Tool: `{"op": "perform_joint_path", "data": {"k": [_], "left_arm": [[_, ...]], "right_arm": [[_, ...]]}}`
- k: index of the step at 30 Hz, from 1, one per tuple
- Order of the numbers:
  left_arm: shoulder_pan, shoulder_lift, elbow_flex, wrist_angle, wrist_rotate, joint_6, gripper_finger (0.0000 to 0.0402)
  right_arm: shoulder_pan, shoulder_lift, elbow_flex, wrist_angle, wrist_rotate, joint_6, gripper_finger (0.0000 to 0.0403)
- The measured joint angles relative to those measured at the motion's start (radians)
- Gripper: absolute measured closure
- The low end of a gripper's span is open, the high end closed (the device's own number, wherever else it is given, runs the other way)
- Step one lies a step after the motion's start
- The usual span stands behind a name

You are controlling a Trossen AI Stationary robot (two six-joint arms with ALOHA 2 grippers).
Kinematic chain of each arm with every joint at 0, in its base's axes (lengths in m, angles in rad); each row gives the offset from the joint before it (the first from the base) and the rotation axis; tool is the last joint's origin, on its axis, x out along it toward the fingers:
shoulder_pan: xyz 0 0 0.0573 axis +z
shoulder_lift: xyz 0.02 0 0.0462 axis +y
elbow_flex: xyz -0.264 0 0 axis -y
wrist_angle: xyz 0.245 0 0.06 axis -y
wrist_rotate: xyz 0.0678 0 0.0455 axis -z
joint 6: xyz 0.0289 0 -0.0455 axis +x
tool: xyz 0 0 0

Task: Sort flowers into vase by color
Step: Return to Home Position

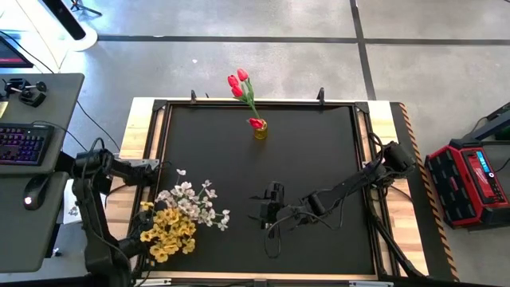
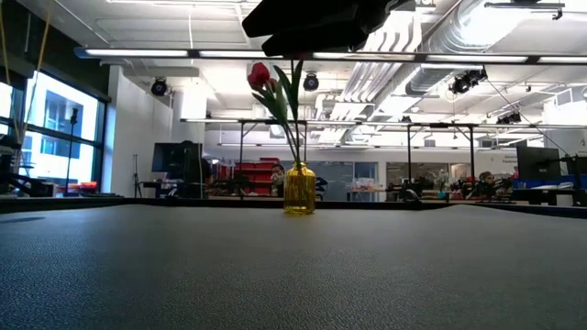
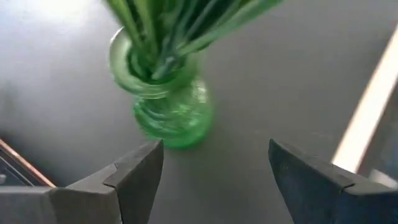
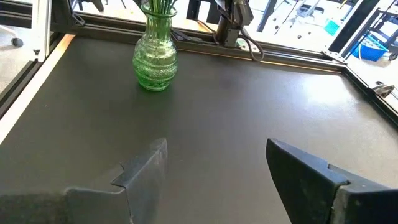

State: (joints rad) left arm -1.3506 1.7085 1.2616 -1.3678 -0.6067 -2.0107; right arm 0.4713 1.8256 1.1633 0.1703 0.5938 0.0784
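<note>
A green glass vase (image 4: 155, 59) stands on the mat near the table's left edge. It holds yellow blossoms (image 1: 169, 231) and white blossoms (image 1: 191, 199), which hide it from above. Its green stems (image 3: 168, 25) show in the left wrist view. A yellow vase (image 1: 260, 131) with red tulips (image 1: 237, 84) stands at the far edge. My left gripper (image 3: 214, 155) is open beside the green vase (image 3: 168, 106), touching nothing. My right gripper (image 4: 217, 152) is open over the mat's middle (image 1: 259, 209), pointing toward the green vase.
The black mat (image 1: 319, 159) lies in a raised black metal frame (image 1: 139, 135). A desk with a keyboard (image 1: 24, 143) stands left of the table and a red case (image 1: 470, 179) right of it. In the low view a dark arm part (image 2: 312, 23) hangs over the yellow vase (image 2: 299, 190).
</note>
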Motion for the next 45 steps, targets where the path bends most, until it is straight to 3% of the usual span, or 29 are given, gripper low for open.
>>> {"op": "perform_joint_path", "data": {"k": [6,15,19,23,25,30,37,41,45], "left_arm": [[0.0,-0.055,0.143,0.019,0.006,0.064,0.0124],[0.0,-0.079,0.455,0.092,0.034,0.223,0.0139],[-0.001,-0.078,0.559,0.088,-0.063,0.375,0.0148],[0.029,-0.082,0.615,0.086,-0.221,0.634,0.0157],[0.064,-0.098,0.618,0.082,-0.24,0.735,0.0163],[0.238,-0.16,0.618,0.076,-0.172,1.009,0.0189],[0.549,-0.249,0.619,0.287,-0.097,1.604,0.0235],[0.746,-0.268,0.619,0.438,0.055,1.914,0.0257],[0.956,-0.266,0.595,0.493,0.227,2.062,0.0287]], "right_arm": [[0.001,-0.002,0.0,-0.018,-0.001,-0.035,0.0144],[0.029,-0.137,0.0,-0.258,-0.003,-0.007,0.0144],[0.042,-0.178,0.0,-0.303,-0.002,-0.014,0.0144],[0.05,-0.193,0.0,-0.353,-0.011,-0.034,0.0144],[0.049,-0.201,0.0,-0.362,-0.048,-0.045,0.0144],[0.039,-0.224,0.0,-0.36,-0.191,-0.109,0.0144],[0.032,-0.266,0.0,-0.383,-0.306,-0.233,0.0144],[0.035,-0.319,-0.007,-0.454,-0.303,-0.225,0.0144],[0.035,-0.437,-0.157,-0.361,-0.259,-0.165,0.0144]]}}
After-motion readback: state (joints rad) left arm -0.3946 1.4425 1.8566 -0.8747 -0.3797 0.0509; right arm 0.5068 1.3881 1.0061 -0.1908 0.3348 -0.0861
